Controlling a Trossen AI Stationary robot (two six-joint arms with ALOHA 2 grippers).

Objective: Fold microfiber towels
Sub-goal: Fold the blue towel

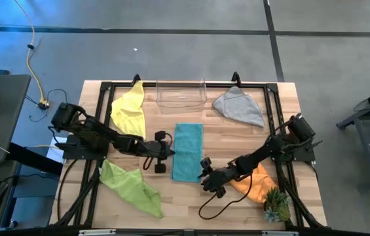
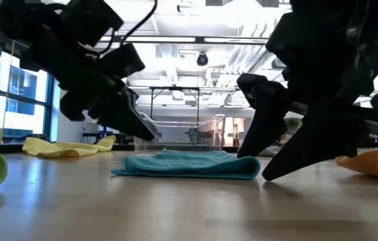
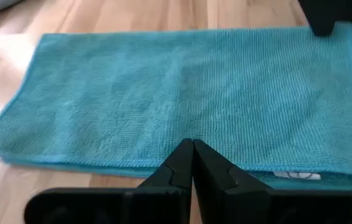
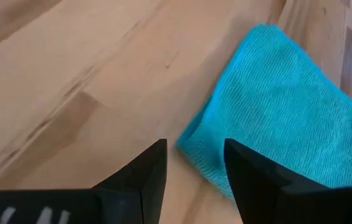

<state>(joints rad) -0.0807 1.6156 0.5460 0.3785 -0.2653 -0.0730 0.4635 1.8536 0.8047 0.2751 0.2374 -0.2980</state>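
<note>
The teal blue towel [image 1: 187, 151] lies in the middle of my table [image 1: 191, 210], already folded to a long rectangle, flat on the wood. My left gripper [image 3: 192, 163] stands at its left long edge, and its two fingers are pressed together with nothing between them; the tips sit just at the hem of the cloth, where a small white label shows. In the high view this gripper [image 1: 163, 157] is beside the towel, about at the half of its length.

My right gripper [image 4: 194, 163] is at the near right corner of the same towel. Its fingers are spread apart, and the corner of the cloth lies in the gap between the fingers. From above, this gripper [image 1: 209, 178] is low over the bare wood beside the towel.

The other towels are around the table. The yellow towel [image 1: 129, 108] is at the far left, the grey towel [image 1: 239, 106] at the far right, both loose and not folded. The lime green towel [image 1: 131, 187] lies crumpled at the near left. The orange towel [image 1: 258, 183] lies at the near right, partly under my right arm, beside the small green plant [image 1: 277, 206]. The clear plastic bin [image 1: 181, 94] stands at the far edge, between the yellow and the grey one
</note>
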